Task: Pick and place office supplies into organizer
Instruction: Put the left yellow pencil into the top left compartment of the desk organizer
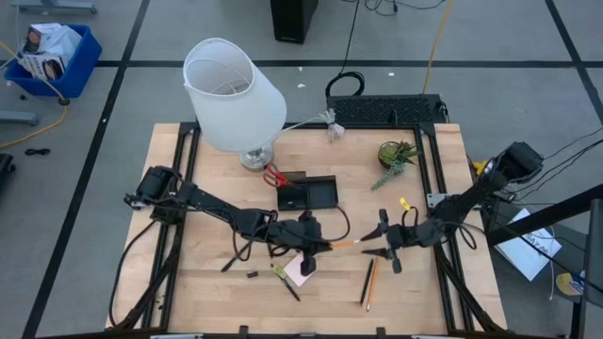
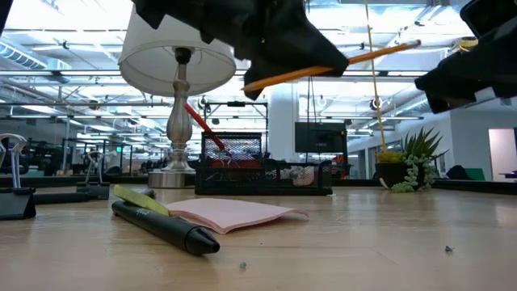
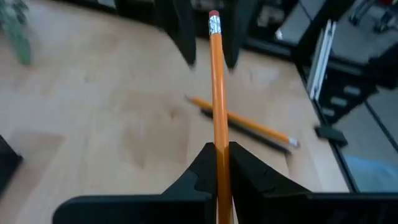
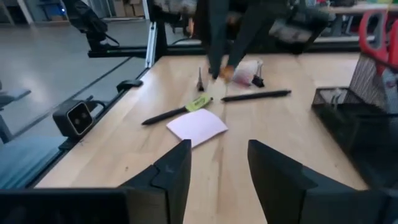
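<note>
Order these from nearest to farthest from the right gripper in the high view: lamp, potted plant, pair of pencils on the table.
From the right gripper:
1. Pair of pencils, just in front of it.
2. Potted plant, toward the table's back.
3. Lamp, far back-left corner.

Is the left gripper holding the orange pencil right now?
Yes: in the left wrist view the left gripper is shut on the orange pencil, which sticks out forward between its fingers, above the table.

Left pincer [image 3: 222,163] is clamped tight on an orange pencil [image 3: 217,93], eraser end pointing to 12 o'clock. Past it, around 2 o'clock, another orange pencil [image 3: 267,132] lies alongside a dark pencil [image 3: 249,131] on the wooden bench [image 3: 106,118]. Everything beyond is blurry dark shapes.
</note>
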Tool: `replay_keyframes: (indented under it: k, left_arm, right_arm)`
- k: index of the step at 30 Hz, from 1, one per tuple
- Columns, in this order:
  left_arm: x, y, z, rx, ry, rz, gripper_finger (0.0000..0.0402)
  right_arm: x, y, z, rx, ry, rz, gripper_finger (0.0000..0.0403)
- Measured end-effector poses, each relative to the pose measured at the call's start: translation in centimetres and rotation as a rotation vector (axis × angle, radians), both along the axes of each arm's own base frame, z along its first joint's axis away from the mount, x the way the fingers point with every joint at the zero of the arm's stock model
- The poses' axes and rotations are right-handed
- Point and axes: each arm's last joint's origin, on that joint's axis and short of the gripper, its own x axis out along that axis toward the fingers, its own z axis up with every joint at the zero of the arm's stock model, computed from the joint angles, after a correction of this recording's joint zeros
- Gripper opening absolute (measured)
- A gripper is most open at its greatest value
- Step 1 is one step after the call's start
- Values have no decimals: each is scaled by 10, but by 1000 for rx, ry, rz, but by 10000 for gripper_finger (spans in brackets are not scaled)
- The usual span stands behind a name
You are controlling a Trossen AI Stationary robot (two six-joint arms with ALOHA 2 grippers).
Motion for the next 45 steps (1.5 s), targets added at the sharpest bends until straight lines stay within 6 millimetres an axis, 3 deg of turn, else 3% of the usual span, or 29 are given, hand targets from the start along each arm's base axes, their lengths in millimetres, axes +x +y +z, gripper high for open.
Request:
replay_keyframes:
  k: [6,13,19,24,33,38,42,45]
  left_arm:
    - [4,3,7,3,-81,1,28]
    - [5,3,8,-3,-93,1,21]
    - [4,3,8,-11,-90,4,35]
    - [4,3,8,-12,-90,0,21]
    - [4,2,8,-17,-90,-8,41]
    - [4,2,8,-19,-92,-11,21]
    - [4,2,9,-20,-92,-10,22]
    - [5,3,9,-12,-94,14,56]
  right_arm:
    - [5,4,-5,31,-15,-5,150]
    - [12,5,9,26,-228,-6,145]
    - [16,1,12,46,-262,-32,145]
    - [26,3,17,41,-270,-1,138]
    - [31,3,19,30,-260,7,71]
    - [31,3,18,8,-258,5,17]
    - [31,3,18,2,-260,4,20]
    - [31,3,18,-7,-262,2,24]
